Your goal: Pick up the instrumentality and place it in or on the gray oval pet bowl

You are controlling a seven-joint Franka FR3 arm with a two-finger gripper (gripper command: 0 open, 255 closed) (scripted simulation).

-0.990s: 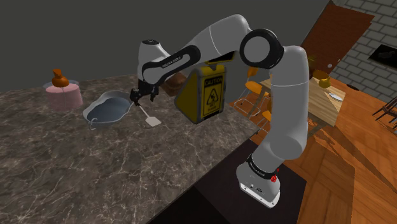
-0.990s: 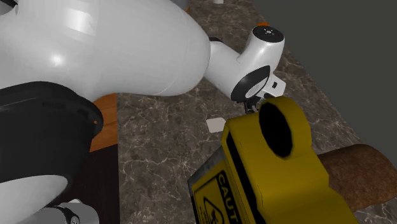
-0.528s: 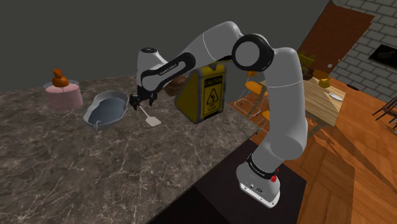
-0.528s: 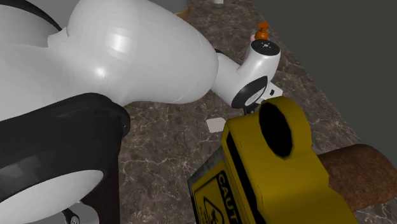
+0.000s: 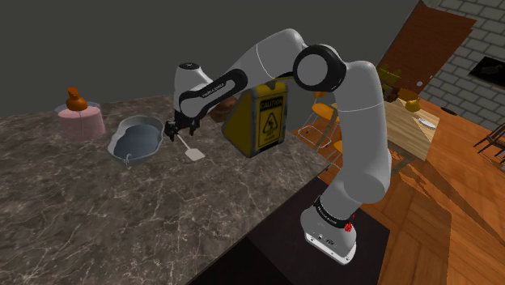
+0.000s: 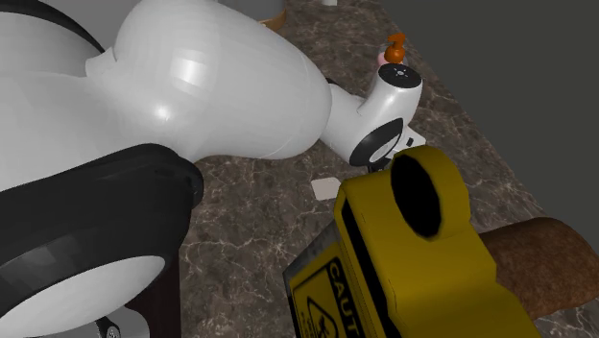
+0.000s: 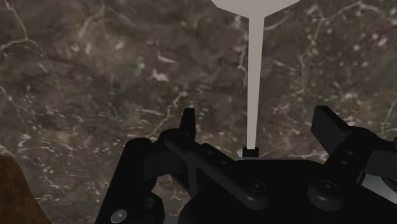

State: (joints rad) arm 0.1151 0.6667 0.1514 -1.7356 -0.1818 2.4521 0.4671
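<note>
The instrumentality is a white spatula (image 5: pixel 193 153) lying on the dark marble counter, with its flat blade nearest the camera in the shoulder view. Its thin handle (image 7: pixel 254 76) runs back to my gripper (image 7: pixel 259 124). The gripper is open, and the handle's end lies between the two black fingers (image 7: pixel 188 124) without touching either. In the shoulder view the gripper (image 5: pixel 171 132) hangs low over the counter, just right of the gray oval pet bowl (image 5: pixel 116 144). The spatula's blade (image 6: pixel 324 189) also peeks out beside the sign in the second exterior view.
A yellow caution sign (image 5: pixel 263 117) stands close behind the arm and blocks much of the second exterior view (image 6: pixel 413 250). A brown lump (image 6: pixel 533 259) lies behind it. A pink cake-like object (image 5: pixel 79 120) with a brown top sits beyond the bowl.
The arm has swung toward the shoulder view's left and the gripper has come down slightly toward the handle's end. The spatula has stayed where it lay.
</note>
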